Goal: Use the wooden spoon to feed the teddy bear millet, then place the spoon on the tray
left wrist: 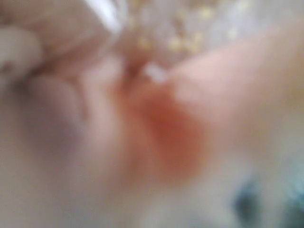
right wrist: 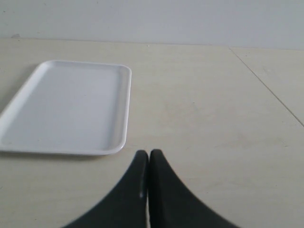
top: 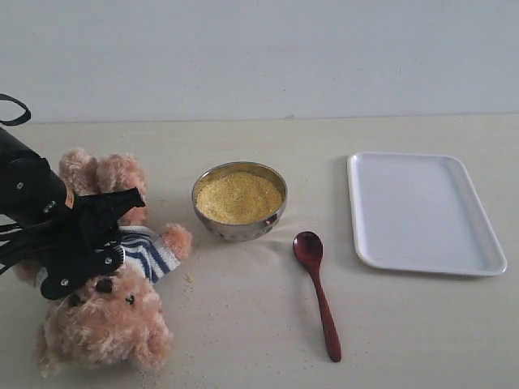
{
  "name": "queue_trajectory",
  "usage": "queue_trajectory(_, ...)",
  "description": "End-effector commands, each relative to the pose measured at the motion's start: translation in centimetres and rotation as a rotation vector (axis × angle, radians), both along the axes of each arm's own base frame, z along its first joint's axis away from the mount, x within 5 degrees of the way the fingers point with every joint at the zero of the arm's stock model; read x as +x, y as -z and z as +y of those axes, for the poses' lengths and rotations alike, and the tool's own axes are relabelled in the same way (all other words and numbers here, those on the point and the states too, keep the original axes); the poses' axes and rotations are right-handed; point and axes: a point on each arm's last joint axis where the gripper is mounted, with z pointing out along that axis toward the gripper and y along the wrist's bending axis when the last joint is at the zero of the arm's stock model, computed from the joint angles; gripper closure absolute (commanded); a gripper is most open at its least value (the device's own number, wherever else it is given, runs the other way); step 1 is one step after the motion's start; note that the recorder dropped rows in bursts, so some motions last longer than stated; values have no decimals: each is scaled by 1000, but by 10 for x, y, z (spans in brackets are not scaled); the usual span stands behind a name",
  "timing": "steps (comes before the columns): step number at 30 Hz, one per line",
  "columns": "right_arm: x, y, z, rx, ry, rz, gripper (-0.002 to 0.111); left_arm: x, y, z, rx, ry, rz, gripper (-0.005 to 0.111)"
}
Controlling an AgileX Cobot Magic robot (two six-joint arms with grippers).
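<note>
A: Two arms: which takes the wooden spoon (top: pixel 318 304)?
B: It lies at three o'clock from the left gripper (top: pixel 122 227), which is pressed on the teddy bear (top: pixel 105 320), its jaws unreadable. Handle points five o'clock. The right gripper (right wrist: pixel 148 153), pinched closed by the tray (right wrist: pixel 71 107), looks nearer

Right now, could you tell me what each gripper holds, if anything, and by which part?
Right gripper: shut, holding nothing. Left gripper: down on the teddy bear near its neck; whether its fingers grip it cannot be told.
</note>
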Motion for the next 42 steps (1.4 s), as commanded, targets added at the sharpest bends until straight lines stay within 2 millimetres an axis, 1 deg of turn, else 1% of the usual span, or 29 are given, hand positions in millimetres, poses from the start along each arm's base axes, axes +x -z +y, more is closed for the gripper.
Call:
queue_trajectory(1, 0, 0, 0, 3, 4, -7, 109, -2, 8, -3, -99, -188, 41, 102)
queue_trajectory(3, 0, 0, 0, 3, 4, -7, 109, -1, 8, -4, -163, -310, 30, 102)
queue_trajectory(6, 0, 0, 0, 3, 4, -7, 109, 1, 0, -6, -303, -540, -2, 102)
queue_trajectory(8, 0, 0, 0, 3, 4, -7, 109, 3, -11, -7, -454, -767, -28, 102)
queue_trajectory(11, 0, 0, 0, 3, 4, -7, 109, 2, -30, -7, -651, -1046, -50, 102)
queue_trajectory(15, 0, 0, 0, 3, 4, -7, 109, -4, -53, -4, -817, -1309, -50, 102)
queue_trajectory(17, 0, 0, 0, 3, 4, -7, 109, -7, -60, -2, -852, -1375, -48, 102)
queue_trajectory(21, 0, 0, 0, 3, 4, -7, 109, -11, -60, 0, -882, -1558, -20, 102)
queue_trajectory(29, 0, 0, 0, 3, 4, -7, 109, -21, -54, 8, -942, -2097, 14, 102)
queue_trajectory(31, 0, 0, 0, 3, 4, -7, 109, -23, -53, 9, -918, -2136, 10, 102)
queue_trajectory(35, 0, 0, 0, 3, 4, -7, 109, -28, -52, 12, -846, -2167, 0, 102)
queue_trajectory(37, 0, 0, 0, 3, 4, -7, 109, -28, -52, 12, -840, -2169, 0, 102)
queue_trajectory(40, 0, 0, 0, 3, 4, -7, 109, -26, -52, 11, -884, -2165, 4, 102)
queue_trajectory(42, 0, 0, 0, 3, 4, -7, 109, -21, -50, 8, -956, -2201, 14, 102)
